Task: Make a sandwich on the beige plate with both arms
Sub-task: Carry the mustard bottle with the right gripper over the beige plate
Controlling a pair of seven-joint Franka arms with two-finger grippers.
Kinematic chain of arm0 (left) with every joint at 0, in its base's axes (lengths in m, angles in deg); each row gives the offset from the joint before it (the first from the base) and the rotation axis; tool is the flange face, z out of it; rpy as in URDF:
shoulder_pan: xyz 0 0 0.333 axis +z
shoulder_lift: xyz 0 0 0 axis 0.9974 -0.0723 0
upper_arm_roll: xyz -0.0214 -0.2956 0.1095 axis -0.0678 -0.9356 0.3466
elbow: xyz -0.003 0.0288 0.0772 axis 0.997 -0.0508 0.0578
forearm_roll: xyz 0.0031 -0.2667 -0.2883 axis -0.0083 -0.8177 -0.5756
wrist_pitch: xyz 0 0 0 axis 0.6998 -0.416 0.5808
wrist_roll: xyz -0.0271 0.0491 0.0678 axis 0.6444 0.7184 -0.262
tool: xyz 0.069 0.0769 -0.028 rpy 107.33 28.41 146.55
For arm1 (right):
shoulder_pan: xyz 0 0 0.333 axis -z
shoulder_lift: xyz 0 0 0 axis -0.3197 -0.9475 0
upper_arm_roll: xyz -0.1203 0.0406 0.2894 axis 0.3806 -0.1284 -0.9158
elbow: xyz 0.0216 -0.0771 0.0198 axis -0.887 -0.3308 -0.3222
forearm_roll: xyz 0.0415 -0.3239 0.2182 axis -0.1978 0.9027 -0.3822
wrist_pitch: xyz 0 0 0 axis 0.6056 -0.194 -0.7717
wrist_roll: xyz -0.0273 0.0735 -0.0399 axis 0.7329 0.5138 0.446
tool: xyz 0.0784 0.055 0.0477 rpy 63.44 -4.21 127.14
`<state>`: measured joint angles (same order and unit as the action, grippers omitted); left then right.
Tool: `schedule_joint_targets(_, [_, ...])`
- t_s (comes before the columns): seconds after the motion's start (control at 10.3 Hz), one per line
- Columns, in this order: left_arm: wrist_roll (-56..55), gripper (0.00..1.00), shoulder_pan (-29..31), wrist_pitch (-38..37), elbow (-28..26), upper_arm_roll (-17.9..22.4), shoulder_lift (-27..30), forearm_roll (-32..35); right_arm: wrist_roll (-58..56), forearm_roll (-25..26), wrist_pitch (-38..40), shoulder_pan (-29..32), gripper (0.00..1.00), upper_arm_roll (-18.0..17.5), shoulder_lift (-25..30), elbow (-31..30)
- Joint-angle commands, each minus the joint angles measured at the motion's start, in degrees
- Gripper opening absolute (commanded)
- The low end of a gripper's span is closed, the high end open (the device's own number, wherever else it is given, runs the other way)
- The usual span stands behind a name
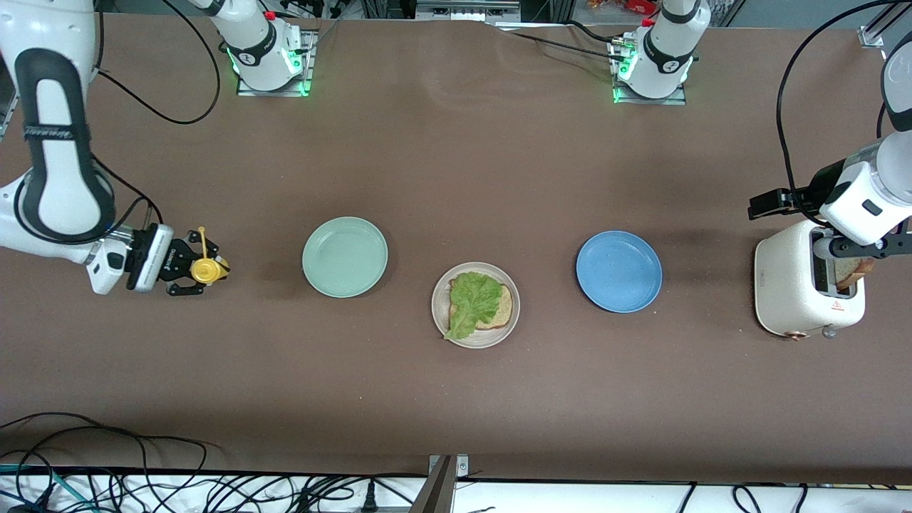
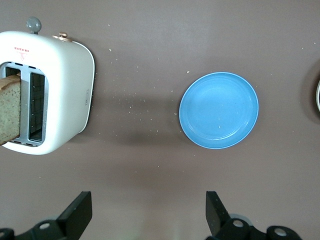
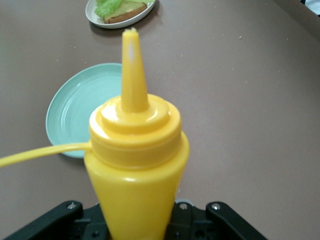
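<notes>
On the beige plate (image 1: 491, 340) in the middle of the table lies one brown bread slice (image 1: 503, 308) with a ruffled green lettuce leaf (image 1: 473, 299) on top. A second bread slice (image 1: 852, 271) stands in a slot of the white toaster (image 1: 794, 288) at the left arm's end. My left gripper (image 1: 866, 246) hangs over the toaster, open and holding nothing; its fingers (image 2: 80, 212) show above bare table. My right gripper (image 1: 203, 269) is shut on a yellow squeeze bottle (image 1: 205, 269) low over the right arm's end of the table. The bottle (image 3: 135, 165) fills the right wrist view.
A mint green plate (image 1: 345, 256) sits between the right gripper and the beige plate. A blue plate (image 1: 618, 271) sits between the beige plate and the toaster. Cables run along the table edge nearest the front camera.
</notes>
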<state>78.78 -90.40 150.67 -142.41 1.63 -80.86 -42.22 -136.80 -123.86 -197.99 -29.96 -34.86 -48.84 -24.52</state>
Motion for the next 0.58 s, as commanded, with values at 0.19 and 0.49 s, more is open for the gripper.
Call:
schedule_joint_targets(0.19, [0.33, 1.0, 0.06, 0.47, 0.22, -0.24, 0.24, 1.11, 29.6, 24.16, -0.28, -12.64, 0.0, 0.32, -0.42, 12.46])
schedule_joint_targets(0.49, [0.76, 1.0, 0.23, 0.47, 0.4, -0.24, 0.24, 1.11, 46.86, 40.91, 0.16, -22.14, 0.0, 0.23, -3.22, 17.14])
